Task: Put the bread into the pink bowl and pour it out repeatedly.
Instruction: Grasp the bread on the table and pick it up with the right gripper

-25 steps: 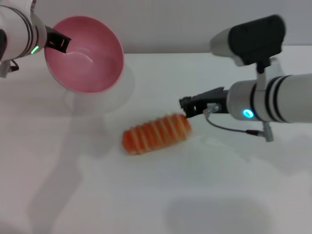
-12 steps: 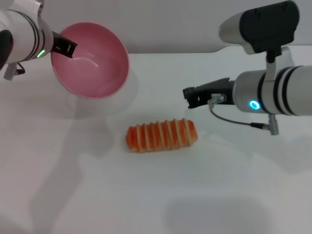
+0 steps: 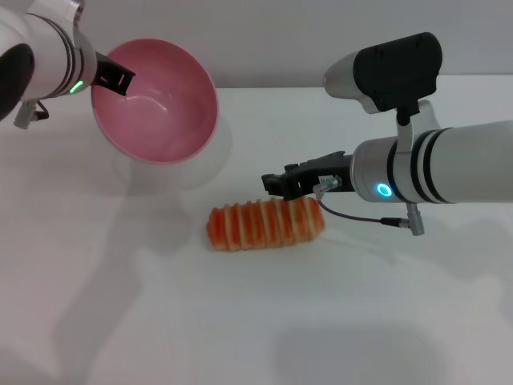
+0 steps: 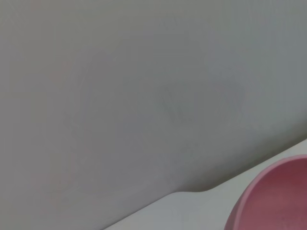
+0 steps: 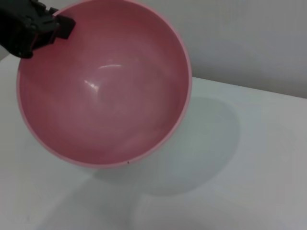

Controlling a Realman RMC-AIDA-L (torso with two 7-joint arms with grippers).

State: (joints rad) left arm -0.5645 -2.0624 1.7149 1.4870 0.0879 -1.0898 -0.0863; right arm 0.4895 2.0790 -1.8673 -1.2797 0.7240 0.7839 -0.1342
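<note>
1. Head view: the bread (image 3: 267, 224) lies on its side on the white desk (image 3: 256, 321), near the middle, striped side up — it is outside the pink bowl (image 3: 156, 100).
2. The left end effector (image 3: 114, 76) is clamped on the bowl's rim and holds it off the desk at the far left, tilted so the opening faces the bread. The right wrist view confirms the bowl (image 5: 103, 84) is empty, with the black fingers (image 5: 33, 28) pinching its edge.
3. What changed: a second ago the right end effector (image 3: 280, 183) touched the loaf's right end; half a second ago it had risen and pulled back to the right. Now it has swung left and lower, hanging just above the loaf's far edge.
4. Whether its fingers are spread or closed I cannot tell; it holds nothing visible.
5. My reading: the right arm is lining up a fresh pick — the next cycle is starting.
</note>
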